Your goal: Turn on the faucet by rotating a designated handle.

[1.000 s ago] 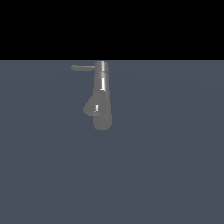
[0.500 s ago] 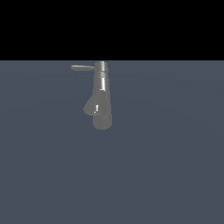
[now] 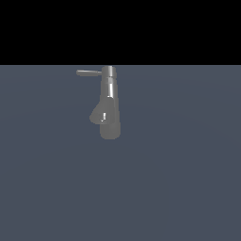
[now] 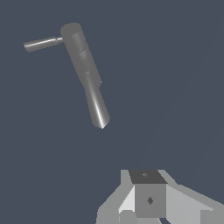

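Observation:
The faucet [image 3: 109,101] is a glossy grey upright cylinder standing on the flat blue-grey surface. Its stubby rounded spout [image 3: 100,115] bulges low on the side toward the exterior view's left. The handle [image 3: 88,73] is a thin straight rod jutting from the cylinder's top, also toward the exterior view's left. The wrist view looks down on the faucet [image 4: 85,74] and its handle [image 4: 41,43]. My gripper [image 4: 146,176] shows only in the wrist view, well apart from the faucet. Its fingers look pressed together with nothing between them. No part of the arm shows in the exterior view.
A plain blue-grey floor [image 3: 179,188] spreads around the faucet on every side. A black background fills the upper part of the exterior view.

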